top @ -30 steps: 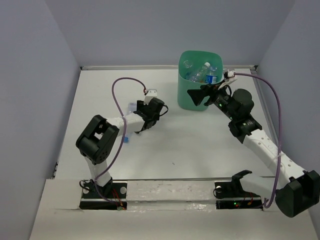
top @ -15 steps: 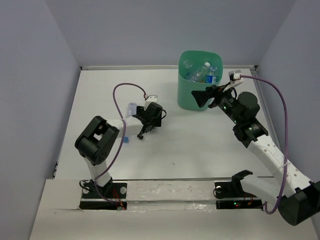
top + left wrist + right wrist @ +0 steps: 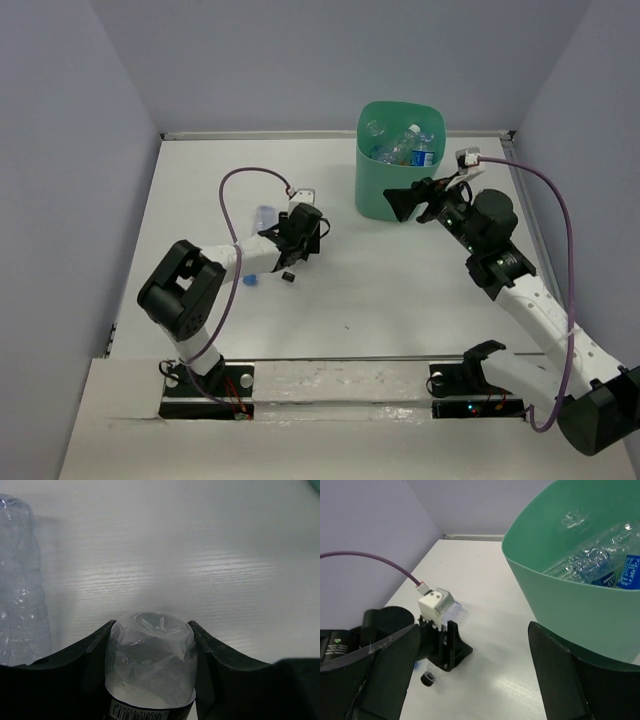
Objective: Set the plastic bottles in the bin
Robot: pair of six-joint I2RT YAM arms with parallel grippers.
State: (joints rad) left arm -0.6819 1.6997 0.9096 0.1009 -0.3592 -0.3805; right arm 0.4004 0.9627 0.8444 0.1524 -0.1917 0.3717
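The mint-green bin (image 3: 385,195) stands at the back right and holds several clear bottles (image 3: 405,147); it also fills the right of the right wrist view (image 3: 560,595). My left gripper (image 3: 293,243) is low on the table, its jaws closed against both sides of a clear bottle with a black label (image 3: 150,662) and a black cap (image 3: 288,275). A second clear bottle (image 3: 20,585) lies just to its left (image 3: 264,214). My right gripper (image 3: 410,200) is open and empty, held beside the bin's front wall.
The left arm's purple cable (image 3: 235,190) loops above the table. Grey walls enclose the back and sides. The right arm's cable (image 3: 560,230) arcs along the right edge.
My left gripper has closed on the black-capped bottle and now clasps it. My right gripper has drawn slightly away from the bin, still open.
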